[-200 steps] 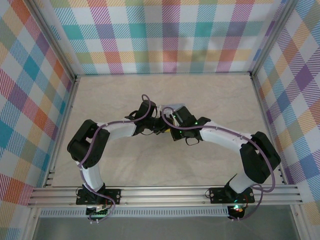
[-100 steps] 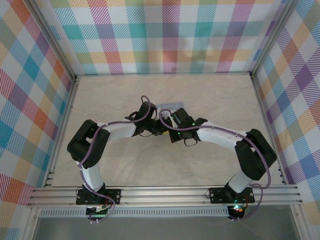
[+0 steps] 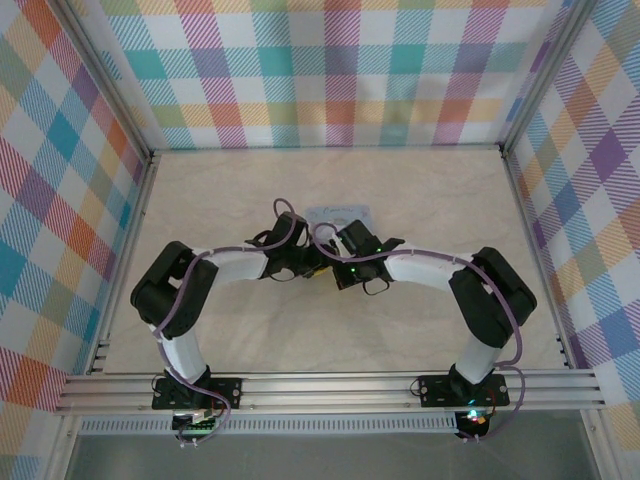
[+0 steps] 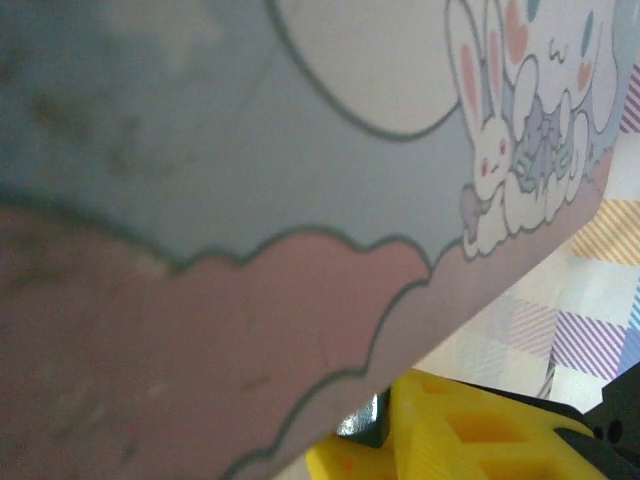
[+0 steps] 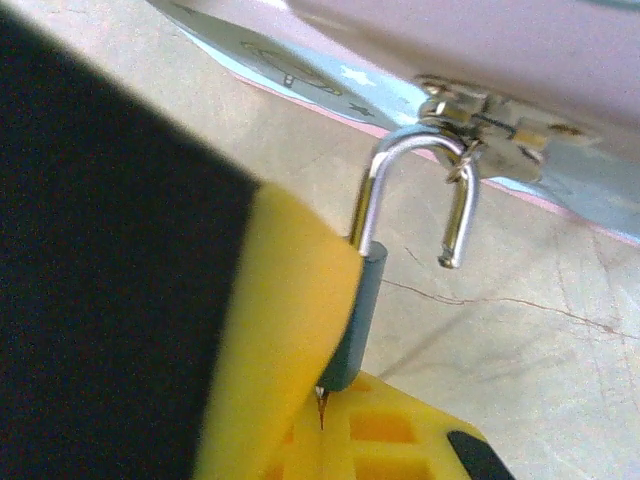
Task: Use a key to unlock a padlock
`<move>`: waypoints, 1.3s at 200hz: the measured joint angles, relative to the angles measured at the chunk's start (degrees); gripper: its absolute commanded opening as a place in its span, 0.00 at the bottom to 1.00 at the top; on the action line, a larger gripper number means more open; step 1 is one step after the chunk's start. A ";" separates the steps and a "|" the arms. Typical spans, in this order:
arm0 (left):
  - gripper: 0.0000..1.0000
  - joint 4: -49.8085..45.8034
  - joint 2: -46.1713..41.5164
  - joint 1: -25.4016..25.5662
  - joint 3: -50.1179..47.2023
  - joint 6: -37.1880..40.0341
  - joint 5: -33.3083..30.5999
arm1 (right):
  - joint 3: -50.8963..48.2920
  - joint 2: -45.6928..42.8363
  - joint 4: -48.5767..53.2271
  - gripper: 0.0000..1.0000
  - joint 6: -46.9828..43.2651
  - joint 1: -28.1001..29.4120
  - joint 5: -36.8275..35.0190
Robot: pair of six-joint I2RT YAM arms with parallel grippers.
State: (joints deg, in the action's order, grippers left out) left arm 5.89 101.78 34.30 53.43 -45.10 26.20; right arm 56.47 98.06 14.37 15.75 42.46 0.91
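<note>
Both arms are angling inward by the tin, right gripper pinching the padlock body, its open shackle hooking the hasp; can't tell left gripper jaws.

One padlock, one tin box, perhaps one key.

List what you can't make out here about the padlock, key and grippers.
- padlock: right wrist view, body mostly behind a yellow finger.
- key: same view, just a sliver under the padlock, too small to confirm.
- Grip in the left wrist view: a yellow fingertip is cut off by the bottom edge, and the tin box is blurred close up.
</note>
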 measured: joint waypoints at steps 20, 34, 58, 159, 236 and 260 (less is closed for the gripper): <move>0.46 -1.40 -3.17 -0.11 -1.75 0.44 -2.16 | 0.00 0.15 -0.35 0.00 -0.28 0.00 0.02; 0.47 -2.27 -5.49 -0.39 -2.71 1.07 -3.82 | 0.00 0.15 -0.42 0.01 -0.66 0.00 0.02; 0.47 -3.23 -8.24 -1.03 -3.06 1.77 -6.05 | 0.00 0.15 -0.44 0.00 -1.70 0.00 0.13; 0.53 -7.28 -13.46 -3.58 -3.06 2.54 -16.46 | 0.09 -0.50 1.20 0.00 -9.05 -0.11 -0.68; 0.53 -9.53 -14.03 -6.05 -0.70 3.04 -18.40 | 2.29 -0.61 7.98 0.00 -17.73 -0.92 -2.47; 0.53 -10.32 -13.09 -6.25 1.14 3.43 -18.36 | 2.54 -0.61 8.81 0.00 -20.59 -0.92 -3.32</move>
State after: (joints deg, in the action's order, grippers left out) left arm -4.43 88.68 28.05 54.57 -41.67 7.84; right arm 59.00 97.45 23.18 -4.84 41.54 -2.42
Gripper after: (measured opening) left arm 0.527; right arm 0.066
